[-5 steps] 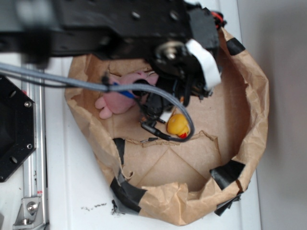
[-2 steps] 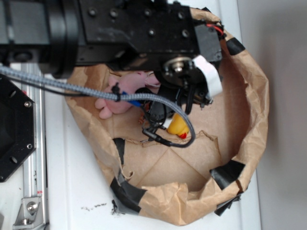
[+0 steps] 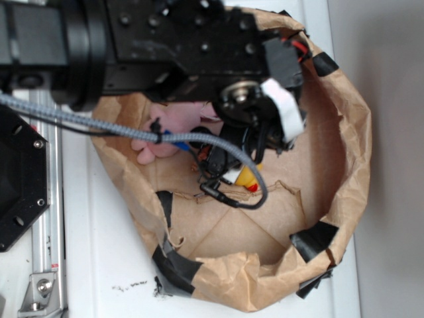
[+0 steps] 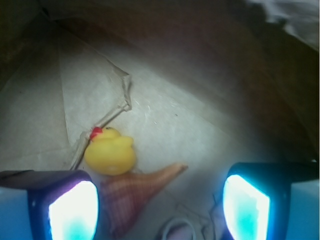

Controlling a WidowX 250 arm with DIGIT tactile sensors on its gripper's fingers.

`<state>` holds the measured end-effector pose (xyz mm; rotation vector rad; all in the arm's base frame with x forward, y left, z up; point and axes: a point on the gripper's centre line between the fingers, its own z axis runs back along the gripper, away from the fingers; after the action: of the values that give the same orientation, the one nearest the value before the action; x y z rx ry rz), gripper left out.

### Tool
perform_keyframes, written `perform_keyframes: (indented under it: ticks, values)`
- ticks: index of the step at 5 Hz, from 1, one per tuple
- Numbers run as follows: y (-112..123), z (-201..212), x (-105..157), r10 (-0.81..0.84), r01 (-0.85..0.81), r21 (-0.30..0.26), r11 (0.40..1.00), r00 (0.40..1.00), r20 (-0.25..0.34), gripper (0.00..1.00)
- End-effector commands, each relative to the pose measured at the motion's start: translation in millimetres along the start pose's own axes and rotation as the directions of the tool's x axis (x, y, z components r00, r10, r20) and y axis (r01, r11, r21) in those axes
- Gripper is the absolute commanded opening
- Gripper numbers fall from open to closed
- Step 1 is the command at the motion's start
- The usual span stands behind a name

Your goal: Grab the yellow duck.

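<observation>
The yellow duck lies on the brown paper floor of the bag, its red beak pointing up-left in the wrist view. From outside only a sliver of the yellow duck shows under the arm. My gripper is open, its two pads wide apart, with the duck just ahead of the left pad. An orange-brown striped shell lies between the pads, touching the duck. In the exterior view the arm hides the gripper's jaws.
A crumpled brown paper bag with black tape patches rings the work area. A pink plush sits at the back left, partly under the arm. A grey cable loops in front of the duck. A black base plate stands at left.
The arm has come lower into the bag and now covers more of the duck and the pink plush in the exterior view. The duck itself has not moved.
</observation>
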<state>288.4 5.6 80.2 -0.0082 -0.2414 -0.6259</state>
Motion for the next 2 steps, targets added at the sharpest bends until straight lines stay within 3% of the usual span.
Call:
perform_keyframes:
  ticks: [1,2]
  values:
    - [-2.5,-8.6,11.6,0.016,-0.016,0.026,1.0,1.0,-0.023,1.0]
    - [1.4,-15.6,12.7,0.02,-0.018,0.059,0.998,0.999,-0.026,1.0]
